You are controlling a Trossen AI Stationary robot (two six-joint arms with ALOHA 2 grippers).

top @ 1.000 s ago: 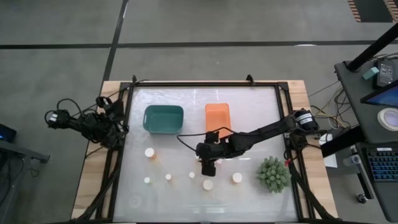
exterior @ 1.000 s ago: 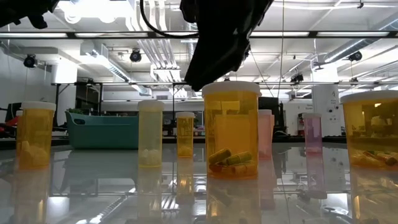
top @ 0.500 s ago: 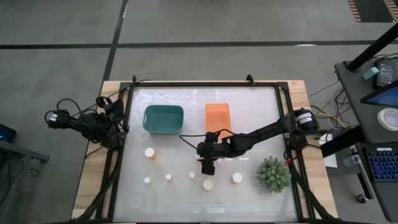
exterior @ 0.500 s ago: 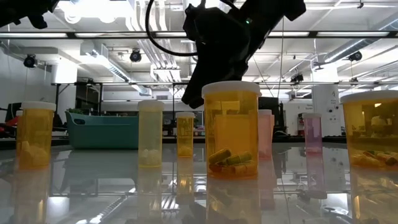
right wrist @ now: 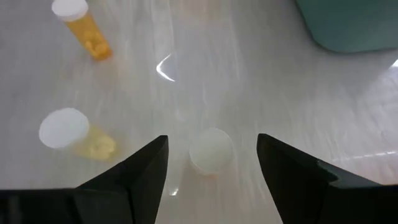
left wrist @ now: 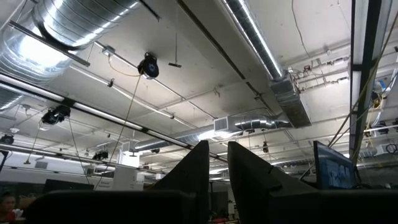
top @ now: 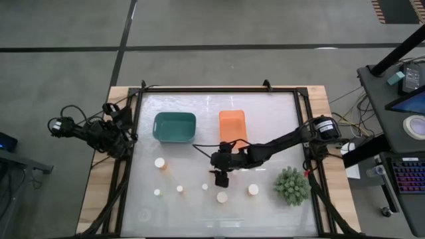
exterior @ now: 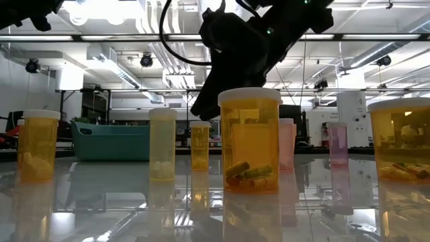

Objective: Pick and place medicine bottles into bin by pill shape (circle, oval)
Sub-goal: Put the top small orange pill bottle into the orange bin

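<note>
Several medicine bottles with white caps and amber bodies stand upright on the white table: one [top: 159, 162] at the left and a row [top: 204, 186] near the front. My right gripper [top: 221, 179] hangs open above the table's middle, fingers slanting down. In the right wrist view [right wrist: 212, 138] one bottle's white cap [right wrist: 211, 151] shows below and between the fingers, untouched. Two more bottles [right wrist: 64, 127] stand beyond it. My left gripper [left wrist: 214, 146] is shut, parked off the table's left edge [top: 123, 133], pointing up at the ceiling.
A teal bin [top: 174, 126] and an orange bin [top: 232, 125] stand side by side at the far middle. A spiky green plant [top: 291, 186] stands at the near right. A black frame [top: 136, 153] runs round the table. There is bare table between bins and bottles.
In the low view my right gripper has come down toward the table, its fingertips now lower beside the nearest bottle. The bottles have kept their places.
</note>
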